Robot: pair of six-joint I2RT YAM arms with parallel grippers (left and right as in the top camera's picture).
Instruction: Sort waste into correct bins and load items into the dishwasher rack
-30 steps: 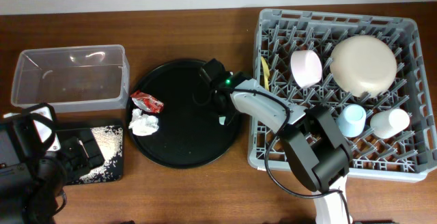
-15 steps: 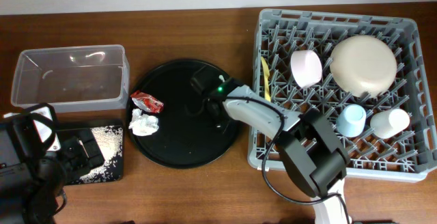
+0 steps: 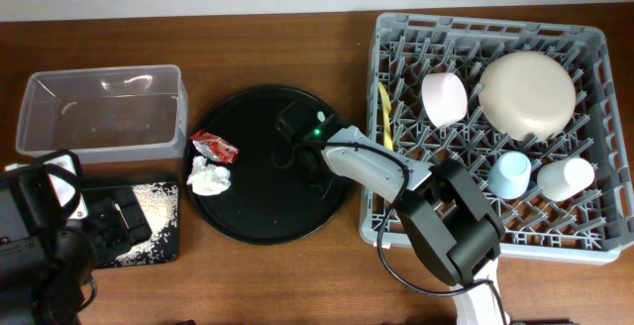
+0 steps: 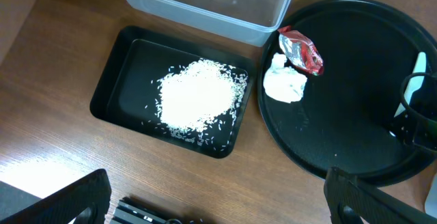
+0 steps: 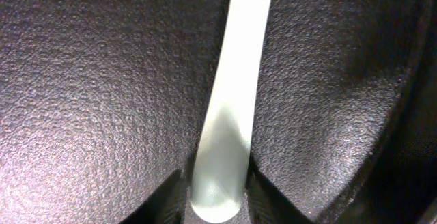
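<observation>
The right gripper (image 5: pixel 217 203) is low over the round black tray (image 3: pixel 248 211). Its two tips flank the end of the mint-green utensil (image 5: pixel 235 80), which lies flat on the tray and runs toward 12 o'clock in the wrist view. The tips sit close on both sides, but I cannot tell whether they pinch the handle or only bracket it.

To pick it up well, I would centre the handle between the tips, settle down to the tray, close firmly and lift straight up before swinging. A thin, flat handle is likely to twist or slip if it is caught by one edge.

In the overhead view the rack (image 3: pixel 594 238) lies at 3 o'clock, with the yellow utensil (image 3: pixel 384 107) at its 9 o'clock edge as a likely neighbour. The red wrapper (image 3: pixel 213 148) and napkin (image 3: pixel 208 179) sit at the tray's 9 o'clock rim. The left gripper (image 4: pixel 218 200) hangs wide apart and empty near the shallow rice tray (image 4: pixel 109 80).
</observation>
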